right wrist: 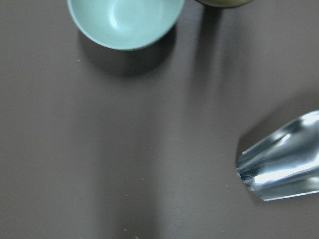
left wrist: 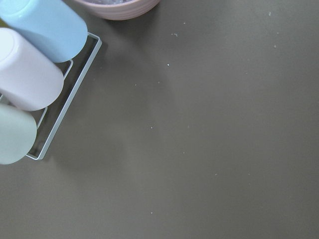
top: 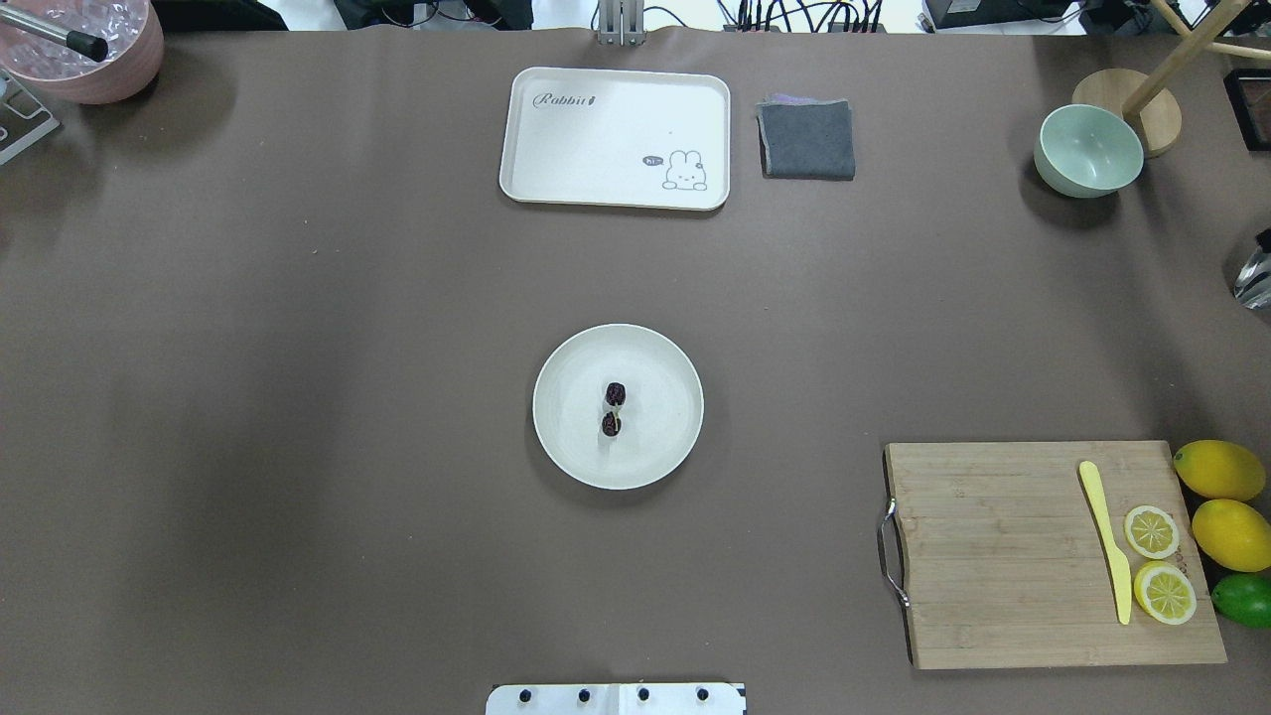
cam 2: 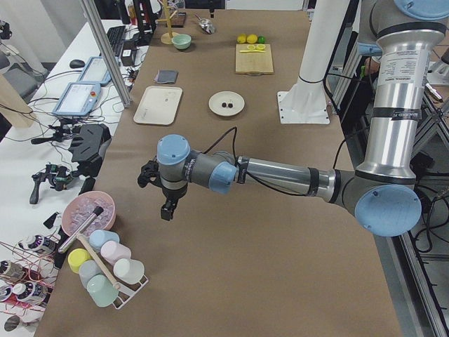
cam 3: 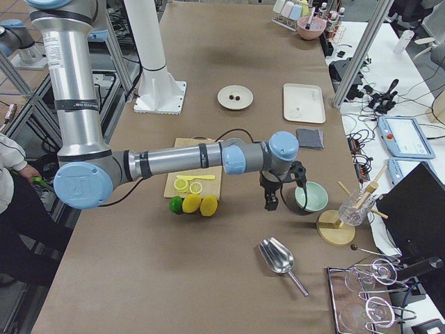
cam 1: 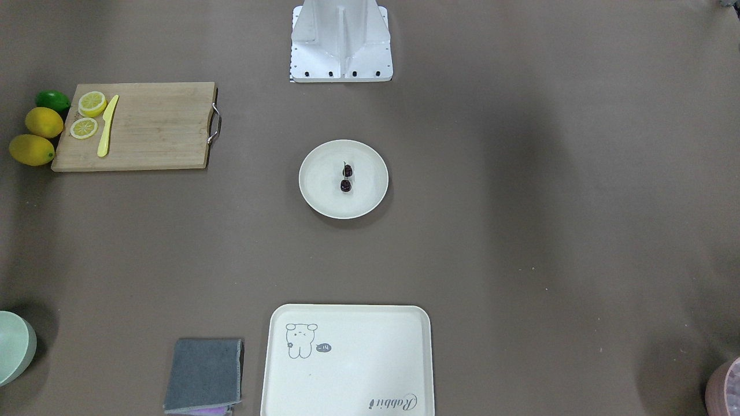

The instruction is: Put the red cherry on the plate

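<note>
The red cherry point(cam 1: 346, 178) point(top: 613, 409), two dark maroon balls on one stem, lies near the middle of the round cream plate point(cam 1: 324, 190) point(top: 660, 427) at the table's centre. Neither arm is near it. My left gripper point(cam 2: 168, 208) hangs over bare table at the left end, close to the cup rack. My right gripper point(cam 3: 271, 202) hangs at the right end beside the pale green bowl point(cam 3: 311, 196). Both show only in the side views, and both are open.
A cream rabbit tray point(top: 616, 137) and folded grey cloth point(top: 806, 139) lie at the far edge. A cutting board point(top: 1043, 556) holds a yellow knife and lemon slices, with lemons and a lime beside it. A metal scoop point(right wrist: 281, 167), pink bowl point(top: 84, 45) and cup rack point(left wrist: 30, 84) stand at the ends.
</note>
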Controlling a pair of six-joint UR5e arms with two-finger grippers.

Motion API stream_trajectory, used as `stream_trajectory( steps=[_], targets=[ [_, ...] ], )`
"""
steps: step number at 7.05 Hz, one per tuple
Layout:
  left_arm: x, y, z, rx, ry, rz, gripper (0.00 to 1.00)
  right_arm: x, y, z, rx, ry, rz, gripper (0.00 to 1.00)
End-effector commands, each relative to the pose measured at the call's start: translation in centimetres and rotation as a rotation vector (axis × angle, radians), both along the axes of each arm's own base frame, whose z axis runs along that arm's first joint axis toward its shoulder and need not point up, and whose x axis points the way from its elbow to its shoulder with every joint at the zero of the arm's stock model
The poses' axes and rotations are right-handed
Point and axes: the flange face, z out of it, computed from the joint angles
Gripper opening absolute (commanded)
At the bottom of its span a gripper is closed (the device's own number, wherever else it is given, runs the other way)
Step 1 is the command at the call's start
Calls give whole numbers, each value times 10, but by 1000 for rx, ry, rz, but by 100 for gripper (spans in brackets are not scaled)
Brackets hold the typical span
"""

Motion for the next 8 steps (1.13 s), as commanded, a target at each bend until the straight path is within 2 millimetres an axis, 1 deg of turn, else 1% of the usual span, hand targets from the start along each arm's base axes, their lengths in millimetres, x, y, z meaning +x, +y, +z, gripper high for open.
stream_trajectory(
  steps=[1, 2, 3, 5, 8],
  targets=[
    [-4, 6, 10, -6, 5, -7, 98, 63, 31, 60, -53, 13, 61, 100],
    [-4, 7, 10, -7, 7, -7, 98, 77, 39, 64, -64, 13, 90, 100],
    [-5, 13, 16, -18, 7, -7, 98, 85, 44, 65, -75, 4, 108, 100],
    [-5, 14, 16, -19, 7, -7, 98, 89, 49, 70, -81, 12, 116, 100],
    [-8, 14, 16, -19, 2, -15, 98, 93, 52, 70, -82, 8, 125, 100]
  ],
)
